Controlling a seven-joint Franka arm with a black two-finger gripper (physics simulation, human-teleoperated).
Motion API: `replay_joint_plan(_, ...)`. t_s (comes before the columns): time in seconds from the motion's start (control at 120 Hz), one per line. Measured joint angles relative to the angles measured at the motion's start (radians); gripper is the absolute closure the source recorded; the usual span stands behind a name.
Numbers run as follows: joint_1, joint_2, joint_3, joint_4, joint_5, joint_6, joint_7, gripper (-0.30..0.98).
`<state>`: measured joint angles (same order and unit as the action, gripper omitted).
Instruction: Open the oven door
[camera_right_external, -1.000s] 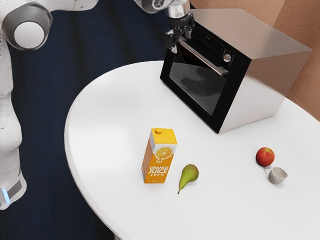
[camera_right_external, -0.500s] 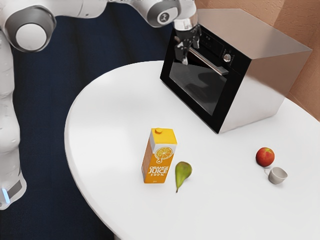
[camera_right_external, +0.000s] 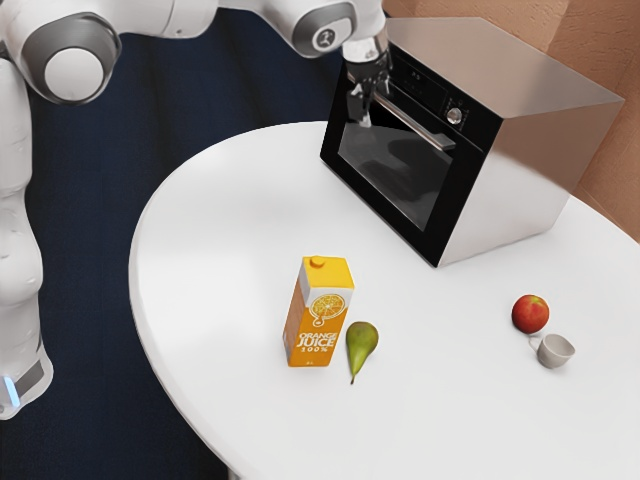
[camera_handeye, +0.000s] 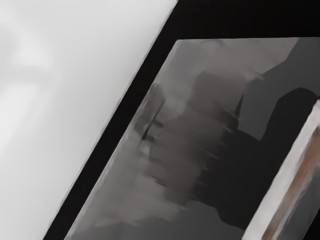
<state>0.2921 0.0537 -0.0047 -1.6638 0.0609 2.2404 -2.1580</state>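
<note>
The gripper is at the oven's front in the exterior view, by the far upper end of the handle. Its fingers stand apart and cover part of that end; whether they touch the bar is hidden. The oven door is closed, flush with the black front. From the wrist view, the silver handle crosses a corner at a slant, over the dark door glass.
A juice carton stands on the white table with a pear beside it. Toward the exterior view's right are a red apple and a small grey cup.
Over the last second my hand came down toward the door front, then shifted slightly toward the exterior view's left. The pear rolled closer to the carton. The door has not moved.
</note>
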Motion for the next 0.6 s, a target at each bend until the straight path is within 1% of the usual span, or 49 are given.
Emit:
replay_joint_plan(0.217,-0.004,-0.019,0.002,-0.040,0.000,0.008,-0.015,0.00)
replay_joint_plan(0.6,-0.007,-0.132,0.014,-0.204,-0.007,0.037,-0.031,0.00)
